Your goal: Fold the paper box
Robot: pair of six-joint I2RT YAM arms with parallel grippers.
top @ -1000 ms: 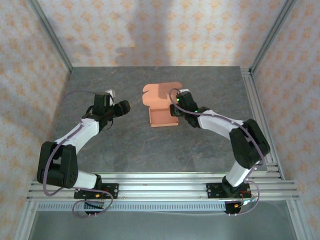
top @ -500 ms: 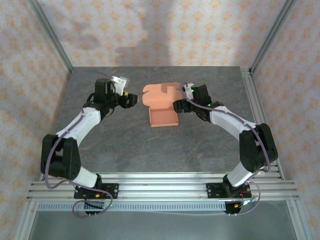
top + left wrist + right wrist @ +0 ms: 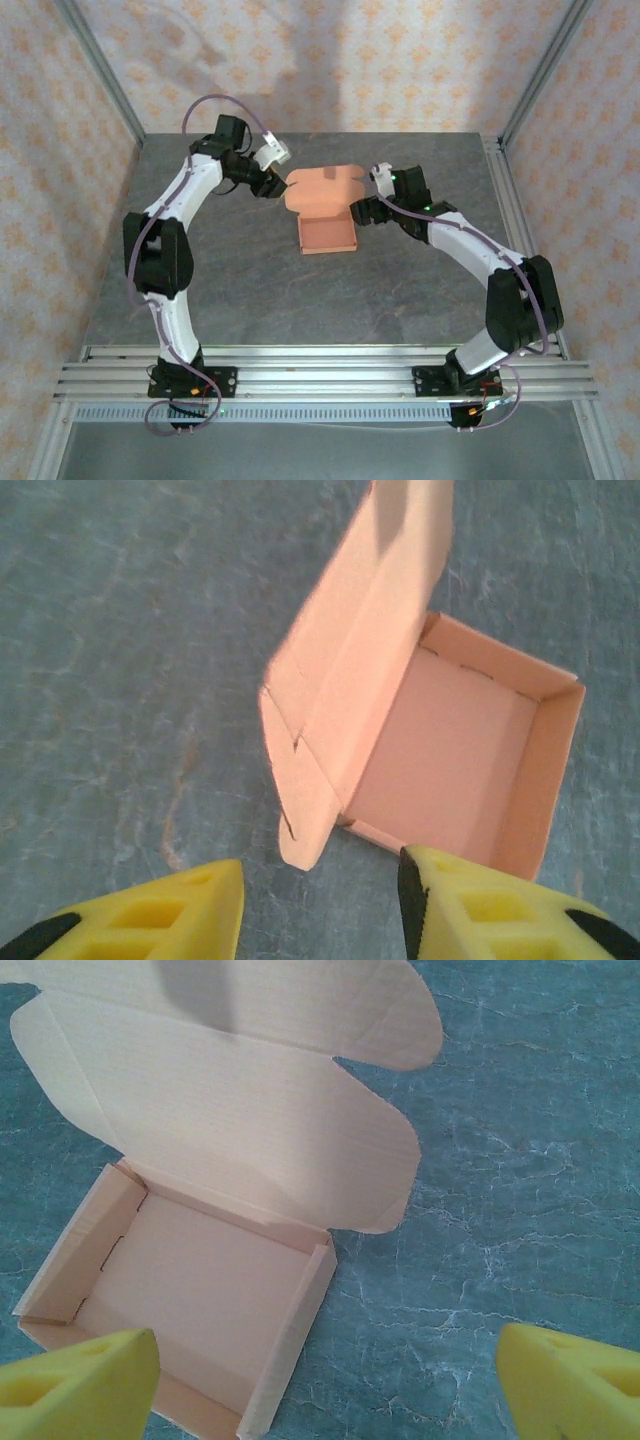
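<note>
Salmon-orange paper box [image 3: 327,232] stands open-lidded on grey table [image 3: 250,290].

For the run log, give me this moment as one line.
paper box: tray formed, lid open | left gripper: half open, near lid's left edge | right gripper: open, beside tray's right wall

Grey marbled tabletop [image 3: 250,290], floral-patterned walls [image 3: 330,60], aluminium rails [image 3: 320,365] along near edge

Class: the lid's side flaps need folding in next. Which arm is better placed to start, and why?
Probably the left: the left gripper sits right at the paper box's lid flap, facing it. The right gripper hangs beside the tray wall.
</note>
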